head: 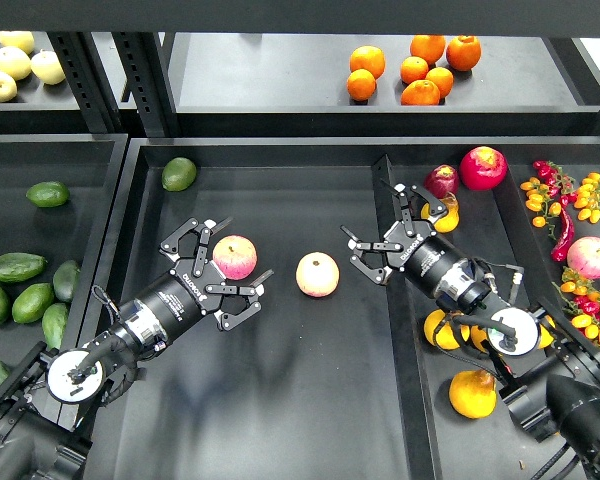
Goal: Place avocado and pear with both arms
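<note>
Hovering with 2 grippers, left (227, 272) and right (393, 232), jaws spread, empty.
Pear (473, 393) firm, smooth; avocado (17, 267) slicker: grip both mid-body.

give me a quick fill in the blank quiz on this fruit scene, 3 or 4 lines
1. The left pincer is open around a pink-and-yellow ____.
2. A second apple lies on the center tray between the two ____.
3. The lone avocado lies near the center tray's back-____ corner.
4. The oranges sit on the ____ behind the trays.

Missing words: apple; pincers; left; shelf
</note>
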You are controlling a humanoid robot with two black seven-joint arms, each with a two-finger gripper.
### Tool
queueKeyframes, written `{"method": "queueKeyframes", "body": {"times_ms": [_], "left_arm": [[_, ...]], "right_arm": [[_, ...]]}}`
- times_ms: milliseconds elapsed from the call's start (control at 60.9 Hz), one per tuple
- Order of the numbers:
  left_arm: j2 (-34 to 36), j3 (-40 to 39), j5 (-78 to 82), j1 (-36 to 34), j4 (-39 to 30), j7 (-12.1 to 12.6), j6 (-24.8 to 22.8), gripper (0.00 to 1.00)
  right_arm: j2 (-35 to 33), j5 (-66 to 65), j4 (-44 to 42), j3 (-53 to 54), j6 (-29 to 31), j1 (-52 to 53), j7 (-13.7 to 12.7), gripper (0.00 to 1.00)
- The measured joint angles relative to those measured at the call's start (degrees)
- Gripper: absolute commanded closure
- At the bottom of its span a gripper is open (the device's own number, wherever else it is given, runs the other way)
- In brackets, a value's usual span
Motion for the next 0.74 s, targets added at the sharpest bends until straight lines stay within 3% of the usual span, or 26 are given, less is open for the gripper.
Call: {"method": "queueKeyframes", "body": {"times_ms": [739], "left_arm": [[0.00,0.01,0.00,-1.05,1.17,-0.18,0.00,0.01]], "right_arm": [[0.00,0.01,-0.09,-0.19,0.00,-0.25,0.02,0.04]]}}
